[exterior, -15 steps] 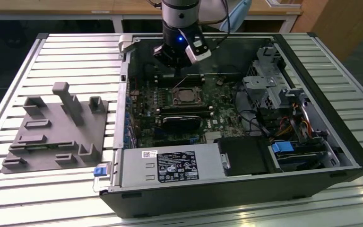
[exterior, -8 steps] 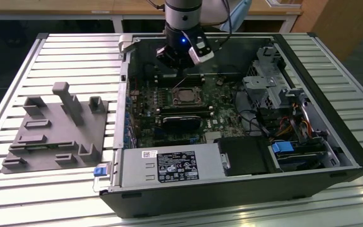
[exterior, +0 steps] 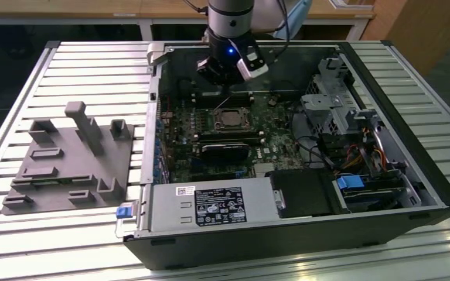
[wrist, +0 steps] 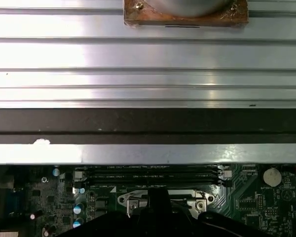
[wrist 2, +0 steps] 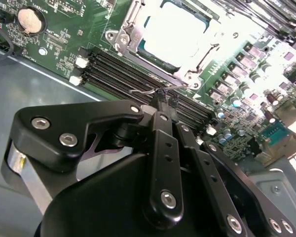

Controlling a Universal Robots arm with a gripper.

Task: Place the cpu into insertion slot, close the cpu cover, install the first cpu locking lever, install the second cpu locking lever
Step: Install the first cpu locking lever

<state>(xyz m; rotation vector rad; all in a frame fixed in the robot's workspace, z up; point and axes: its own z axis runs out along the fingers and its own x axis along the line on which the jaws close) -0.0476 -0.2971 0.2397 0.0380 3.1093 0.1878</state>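
Gripper (wrist 2: 163, 96) closed on thin locking lever (wrist 2: 147, 90), beside cpu cover (wrist 2: 187, 74)

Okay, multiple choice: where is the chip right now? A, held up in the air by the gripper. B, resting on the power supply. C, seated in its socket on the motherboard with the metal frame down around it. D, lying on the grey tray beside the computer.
C: in the second wrist view the chip lies flat in the socket with the metal frame down around its edges, and the gripper sits just beside it at a thin wire lever.
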